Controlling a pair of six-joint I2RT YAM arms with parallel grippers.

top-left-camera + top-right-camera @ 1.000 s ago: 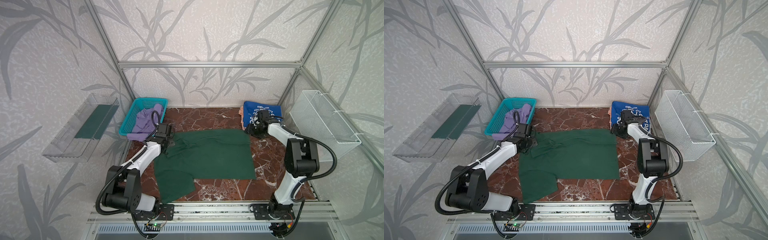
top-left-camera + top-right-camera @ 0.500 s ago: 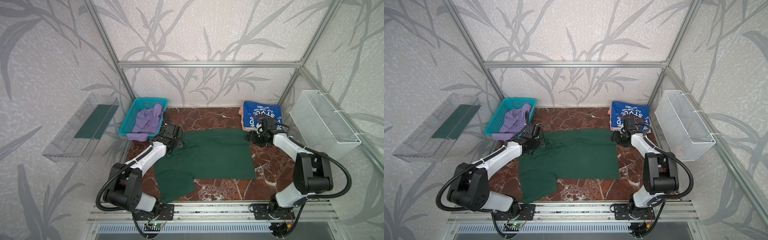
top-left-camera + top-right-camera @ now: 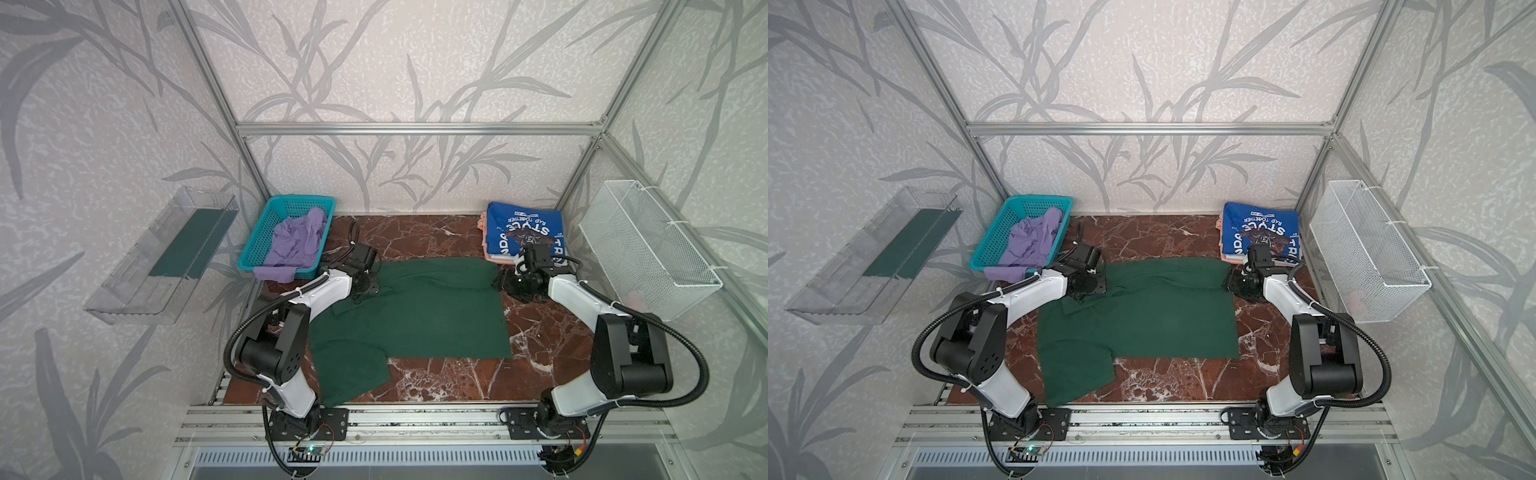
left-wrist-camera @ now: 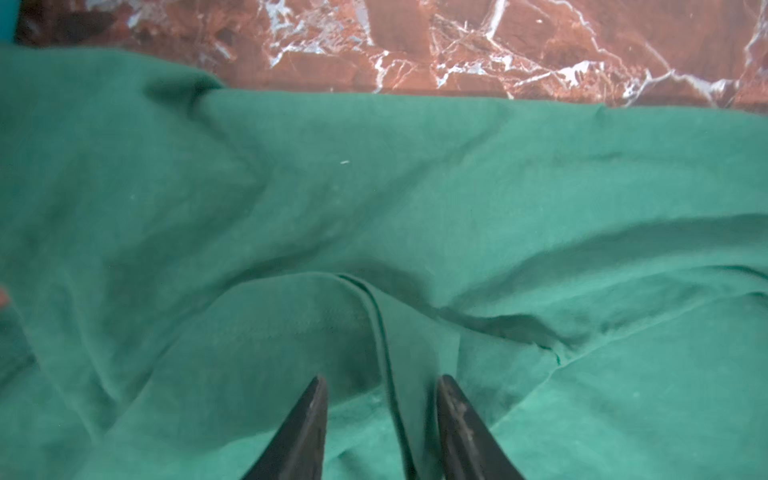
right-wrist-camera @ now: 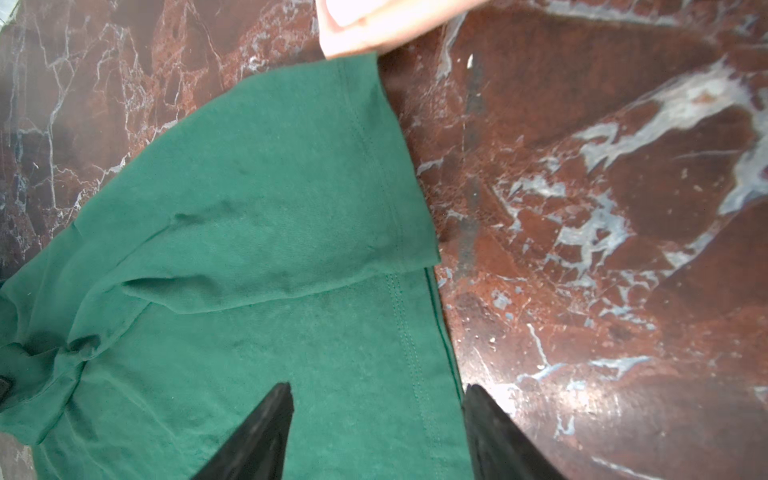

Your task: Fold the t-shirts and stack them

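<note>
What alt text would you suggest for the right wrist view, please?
A green shirt lies on a marble table, one hemmed corner folded over. The open right gripper straddles its hemmed edge, and peach cloth shows just beyond the corner.

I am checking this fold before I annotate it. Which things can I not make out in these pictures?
- Peach t-shirt: both top views show only an edge; the blue t-shirt covers it.
- Lavender t-shirt: crumpled in the basket, its shape unreadable.
- Left gripper: the wrist view's edge cuts its fingers; top views hide them under the wrist.
- Green t-shirt: its far-left corner lies under that wrist.
</note>
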